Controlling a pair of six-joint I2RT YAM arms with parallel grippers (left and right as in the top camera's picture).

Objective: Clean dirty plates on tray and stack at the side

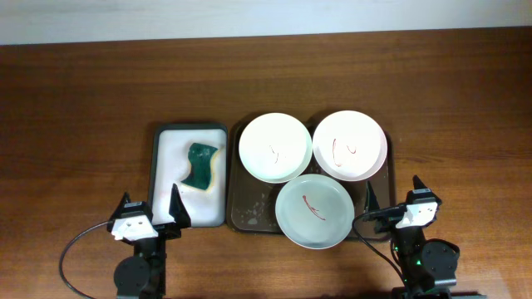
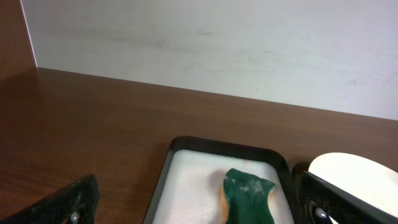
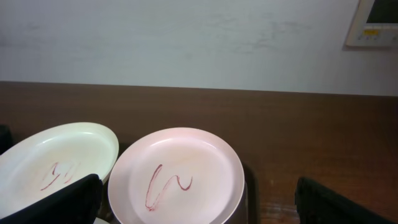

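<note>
Three plates lie on the dark tray (image 1: 246, 213). A cream plate (image 1: 275, 146) is at the back left, a white plate (image 1: 350, 145) at the back right, and a pale green-grey plate (image 1: 313, 212) at the front. Each has a thin red smear. My left gripper (image 1: 151, 212) is open and empty at the near edge of the white tray, fingers wide apart in the left wrist view (image 2: 199, 211). My right gripper (image 1: 392, 203) is open and empty just right of the dark tray. The right wrist view shows the white plate (image 3: 176, 178) and cream plate (image 3: 56, 163) ahead.
A smaller white tray (image 1: 164, 178) left of the dark tray holds a green and yellow sponge (image 1: 200, 165), also seen in the left wrist view (image 2: 249, 196). Bare wooden table (image 1: 83, 100) surrounds both trays. A pale wall runs along the back edge.
</note>
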